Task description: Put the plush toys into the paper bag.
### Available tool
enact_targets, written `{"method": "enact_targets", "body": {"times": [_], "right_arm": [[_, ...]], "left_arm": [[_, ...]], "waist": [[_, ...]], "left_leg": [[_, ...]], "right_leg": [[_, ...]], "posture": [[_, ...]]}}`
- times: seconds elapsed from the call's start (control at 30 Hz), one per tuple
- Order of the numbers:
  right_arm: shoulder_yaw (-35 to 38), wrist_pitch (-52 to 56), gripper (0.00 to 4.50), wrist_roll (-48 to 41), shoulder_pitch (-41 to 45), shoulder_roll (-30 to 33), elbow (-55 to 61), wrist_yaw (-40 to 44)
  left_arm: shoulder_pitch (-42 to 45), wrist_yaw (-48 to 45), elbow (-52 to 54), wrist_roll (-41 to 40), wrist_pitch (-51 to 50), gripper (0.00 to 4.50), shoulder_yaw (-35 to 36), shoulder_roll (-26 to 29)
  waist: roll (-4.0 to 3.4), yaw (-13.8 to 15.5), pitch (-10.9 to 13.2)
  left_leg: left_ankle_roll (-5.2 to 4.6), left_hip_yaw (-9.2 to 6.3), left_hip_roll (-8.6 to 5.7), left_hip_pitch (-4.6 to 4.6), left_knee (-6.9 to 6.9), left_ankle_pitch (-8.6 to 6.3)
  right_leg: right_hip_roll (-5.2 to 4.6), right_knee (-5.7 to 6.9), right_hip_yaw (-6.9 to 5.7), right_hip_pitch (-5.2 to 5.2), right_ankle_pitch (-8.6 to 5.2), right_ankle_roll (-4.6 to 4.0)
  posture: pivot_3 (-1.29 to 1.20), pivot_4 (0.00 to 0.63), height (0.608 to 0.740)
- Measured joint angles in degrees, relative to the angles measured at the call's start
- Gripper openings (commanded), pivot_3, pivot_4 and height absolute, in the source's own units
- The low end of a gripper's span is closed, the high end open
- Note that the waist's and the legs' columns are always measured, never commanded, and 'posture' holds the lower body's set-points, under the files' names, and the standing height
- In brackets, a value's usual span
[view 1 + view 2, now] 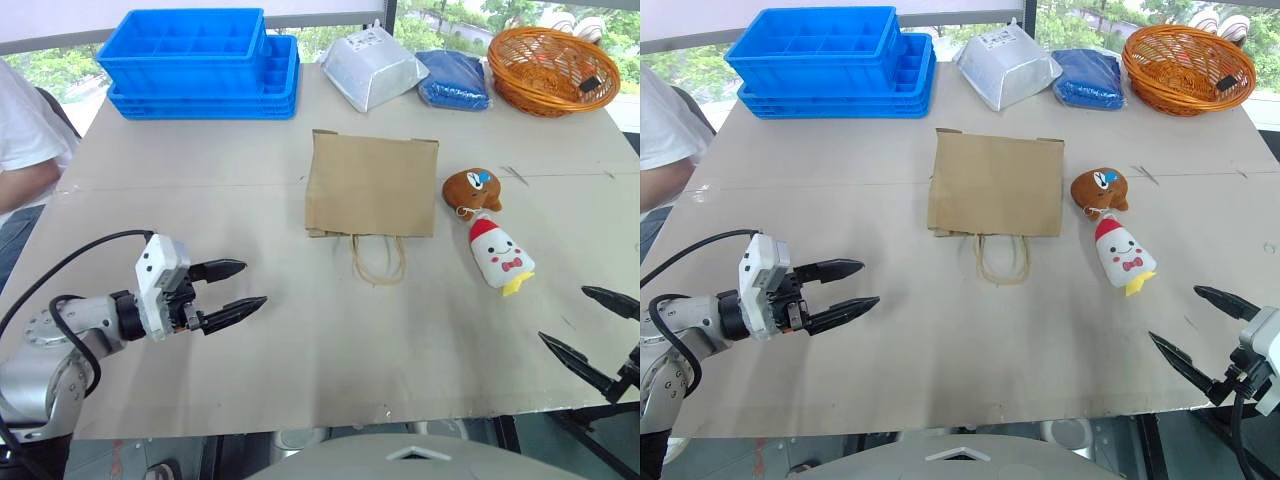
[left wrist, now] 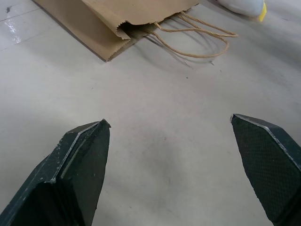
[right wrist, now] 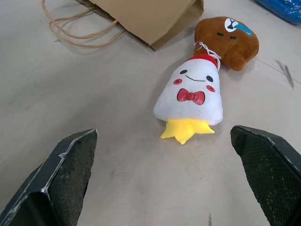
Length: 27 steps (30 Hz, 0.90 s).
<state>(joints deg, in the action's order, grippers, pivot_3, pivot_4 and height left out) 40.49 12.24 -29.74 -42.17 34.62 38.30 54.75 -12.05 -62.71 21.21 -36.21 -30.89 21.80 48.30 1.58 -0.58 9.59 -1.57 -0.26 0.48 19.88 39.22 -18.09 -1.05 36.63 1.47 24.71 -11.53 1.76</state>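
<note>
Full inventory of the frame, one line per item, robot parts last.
Brown kraft paper bag: 1, brown, lying flat mid-table, twine handles toward the robot.
Brown rounded plush toy: 1, brown with blue mark, right of the bag.
White plush toy with red cap: 1, white, red bow, yellow foot, just nearer than the brown toy, its cap at it.
Blue plastic compartment trays: stacked, blue, far left.
Grey-white plastic pouch: 1, far centre.
Blue cloth bundle: 1, between pouch and basket.
Orange wicker basket: 1, far right, small dark item inside.
Table: 1, beige.
Person: white sleeve, left edge.
Left gripper: open, near left.
Right gripper: open, near right.
</note>
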Motion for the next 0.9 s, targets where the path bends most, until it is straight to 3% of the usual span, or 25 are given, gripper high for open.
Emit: {"method": "enact_targets", "body": {"times": [0.1,0.23,0.33,0.47,0.73,0.83,0.9], "right_arm": [[-0.4,0.3,4.5,-0.2,1.4,-0.1,-0.3,-0.7],[-4.5,1.1,4.5,-1.7,7.1,-1.5,1.7,-4.6],[-5.5,1.7,4.5,-2.7,5.8,-1.7,4.3,-5.1],[-7.0,2.5,4.5,-4.9,1.1,-1.0,10.0,-3.3],[-11.8,-0.9,4.5,-0.7,-4.8,-6.1,12.4,-4.2],[-13.9,-2.9,4.5,1.6,-7.1,-8.1,13.2,-5.0],[-15.1,-4.1,4.5,3.0,-9.0,-9.2,13.8,-5.7]], "left_arm": [[2.4,0.4,0.1,0.3,-0.1,4.45,-1.4,0.0],[14.4,0.2,2.2,2.5,1.6,4.45,-9.7,0.6],[22.1,-1.2,1.1,5.4,3.5,4.45,-15.8,0.6],[31.8,-6.4,-5.1,15.4,15.2,4.45,-27.0,-0.6],[45.9,-8.3,-30.4,33.0,46.1,4.45,-41.5,-13.1],[50.6,-7.3,-40.0,37.5,56.1,3.67,-43.9,-16.7],[53.5,-6.7,-46.2,39.5,62.3,2.7,-45.1,-19.4]], "waist": [[0.02,0.0,0.0],[0.01,0.5,0.0],[-0.01,0.5,0.0],[-0.02,0.8,0.0],[0.03,1.5,0.0],[0.05,1.4,0.0],[0.04,1.3,0.0]], "left_leg": [[0.0,-0.01,0.0,-0.01,0.0,0.0],[-0.01,0.05,-0.09,0.0,0.04,0.0],[-0.09,0.01,-0.1,0.02,-0.01,-0.05],[-0.15,0.02,-0.16,0.04,-0.03,-0.08],[-0.22,0.14,-0.22,0.11,0.06,-0.12],[-0.28,0.08,-0.22,0.16,0.07,-0.15],[-0.33,0.11,-0.22,0.16,0.08,-0.19]], "right_leg": [[0.0,0.0,0.0,-0.01,0.0,0.0],[0.03,0.02,0.07,-0.02,0.01,0.01],[0.07,0.02,0.06,-0.01,0.06,0.14],[0.07,-0.02,0.11,-0.01,0.14,0.06],[0.06,-0.07,0.1,-0.02,-0.06,0.1],[0.05,-0.08,0.15,-0.02,0.04,0.26],[0.04,-0.12,0.17,-0.02,0.04,0.28]], "posture": [[0.0,0.15,0.74],[0.0,0.15,0.74],[0.0,0.15,0.74],[0.0,0.15,0.74],[0.0,0.15,0.74],[0.0,0.15,0.74],[0.0,0.15,0.74]]}}
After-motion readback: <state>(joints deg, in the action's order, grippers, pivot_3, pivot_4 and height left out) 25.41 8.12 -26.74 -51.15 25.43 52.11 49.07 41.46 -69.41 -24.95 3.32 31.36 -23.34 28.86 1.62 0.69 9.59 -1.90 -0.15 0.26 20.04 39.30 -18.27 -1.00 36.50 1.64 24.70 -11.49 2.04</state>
